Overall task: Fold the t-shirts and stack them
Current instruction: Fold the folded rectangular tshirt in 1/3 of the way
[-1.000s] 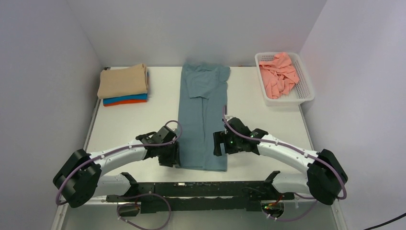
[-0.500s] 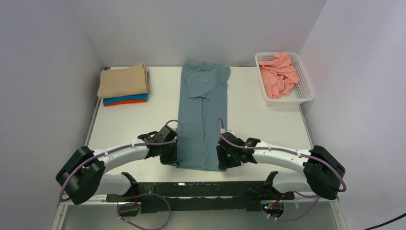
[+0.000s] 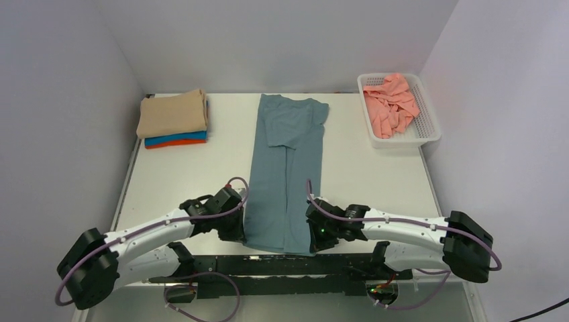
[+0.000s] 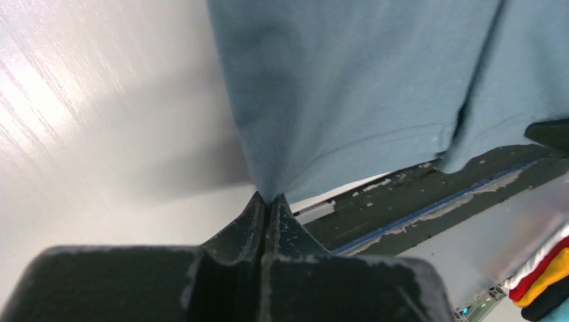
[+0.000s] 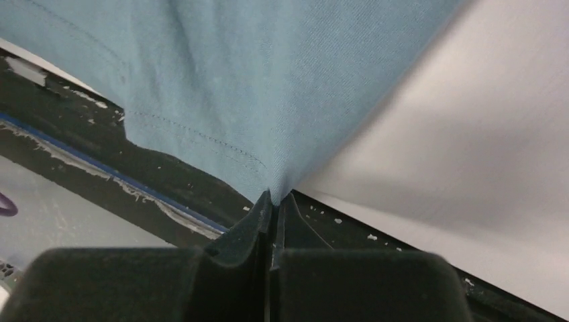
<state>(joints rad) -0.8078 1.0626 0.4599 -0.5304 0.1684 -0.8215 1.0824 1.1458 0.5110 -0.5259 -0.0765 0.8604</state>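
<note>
A dusty teal-grey t-shirt [image 3: 285,168] lies as a long narrow strip down the middle of the table, sleeves folded in, collar end far. My left gripper [image 3: 240,231] is shut on its near-left hem corner, and my right gripper [image 3: 313,236] is shut on its near-right hem corner. In the left wrist view the left gripper [image 4: 268,199] pinches the cloth [image 4: 349,87] between closed jaws. In the right wrist view the right gripper [image 5: 275,196] does the same to the hem [image 5: 255,80]. The hem reaches the table's near edge, above the black frame.
A folded stack sits at the far left: a tan tee [image 3: 173,114] over a blue tee [image 3: 176,137] and an orange tee [image 3: 176,143]. A white perforated basket [image 3: 429,121] at the far right holds a crumpled salmon pink tee [image 3: 389,104].
The right gripper has shut on the hem corner, and the left was open a second ago. Both arms have drawn back toward the near edge, dragging the teal-grey shirt with them.
</note>
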